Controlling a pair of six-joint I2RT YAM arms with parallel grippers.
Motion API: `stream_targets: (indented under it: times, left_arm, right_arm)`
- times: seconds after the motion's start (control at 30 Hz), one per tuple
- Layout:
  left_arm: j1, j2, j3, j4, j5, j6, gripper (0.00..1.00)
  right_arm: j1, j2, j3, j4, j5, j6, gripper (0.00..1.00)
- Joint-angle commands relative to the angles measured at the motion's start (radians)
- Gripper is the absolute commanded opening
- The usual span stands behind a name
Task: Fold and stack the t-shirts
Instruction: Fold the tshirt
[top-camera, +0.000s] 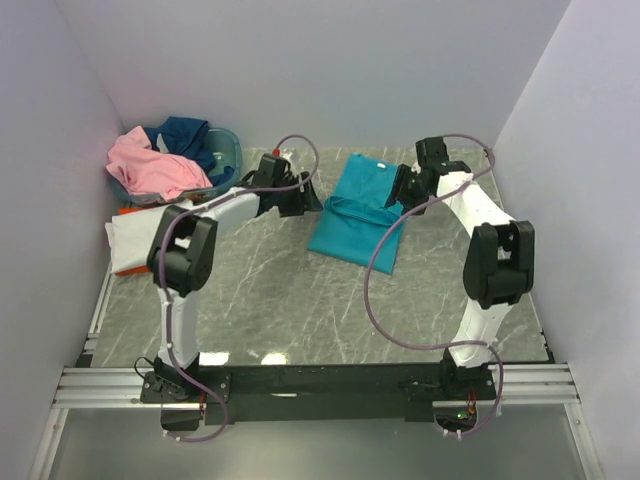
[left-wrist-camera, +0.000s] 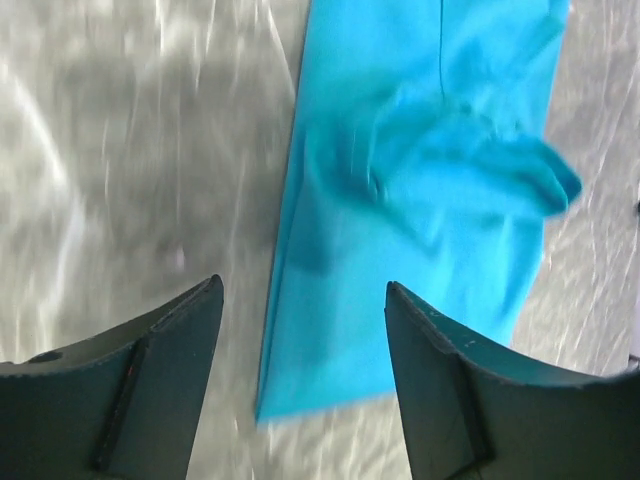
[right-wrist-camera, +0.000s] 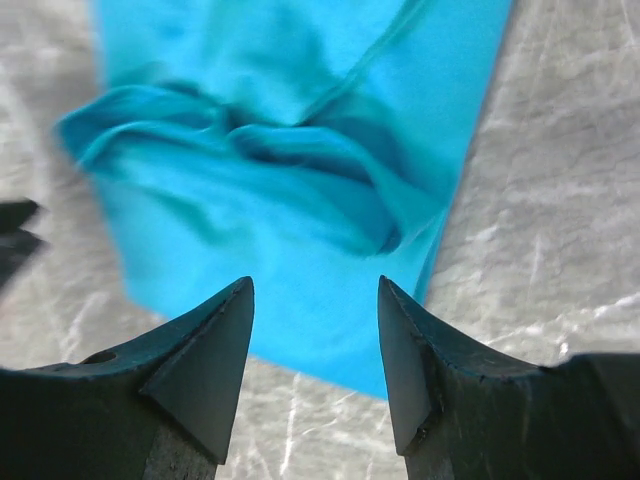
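The teal t-shirt (top-camera: 352, 215) lies on the grey marble table (top-camera: 280, 300), folded into a long strip with a bunched ridge across its middle. My left gripper (top-camera: 308, 196) hovers at its left edge, open and empty; in the left wrist view (left-wrist-camera: 300, 285) the teal shirt (left-wrist-camera: 420, 150) lies below, its near corner between the fingers. My right gripper (top-camera: 398, 190) hovers at its right edge, open and empty; in the right wrist view (right-wrist-camera: 315, 285) the shirt's ridge (right-wrist-camera: 280, 200) lies ahead. The pink shirt (top-camera: 150, 165) and navy shirt (top-camera: 185, 133) are heaped in the basket. The white shirt (top-camera: 135, 235) lies on the orange shirt (top-camera: 130, 268).
The oval blue-grey basket (top-camera: 228, 150) stands at the back left. The white and orange shirts lie at the table's left edge beside the left wall. Lavender walls close in the left, back and right. Purple cables loop from both arms over the table.
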Motion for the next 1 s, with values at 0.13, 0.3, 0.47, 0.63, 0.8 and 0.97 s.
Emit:
stream_targets:
  times: [0.13, 0.3, 0.47, 0.63, 0.8, 0.97]
  left_arm:
    - [-0.047, -0.214, -0.266, 0.222, -0.007, -0.039, 0.70]
    - [-0.107, -0.205, -0.308, 0.319, 0.042, -0.088, 0.70]
    - [-0.139, -0.145, -0.355, 0.446, 0.080, -0.146, 0.70]
    - [-0.176, -0.113, -0.381, 0.538, 0.083, -0.162, 0.70]
    - [-0.211, -0.054, -0.395, 0.553, 0.091, -0.131, 0.70]
    - [-0.231, -0.080, -0.455, 0.495, 0.042, -0.088, 0.70]
  right_arm:
    - [0.093, -0.112, -0.069, 0.083, -0.063, 0.036, 0.59]
    - [0.139, -0.040, -0.061, 0.095, -0.074, 0.056, 0.58]
    - [0.156, 0.019, -0.050, 0.112, -0.064, 0.067, 0.57]
    - [0.160, 0.086, -0.032, 0.107, -0.049, 0.062, 0.57]
    - [0.160, 0.154, -0.001, 0.100, -0.035, 0.056, 0.57]
    - [0.157, 0.195, 0.057, 0.081, 0.000, 0.056, 0.57]
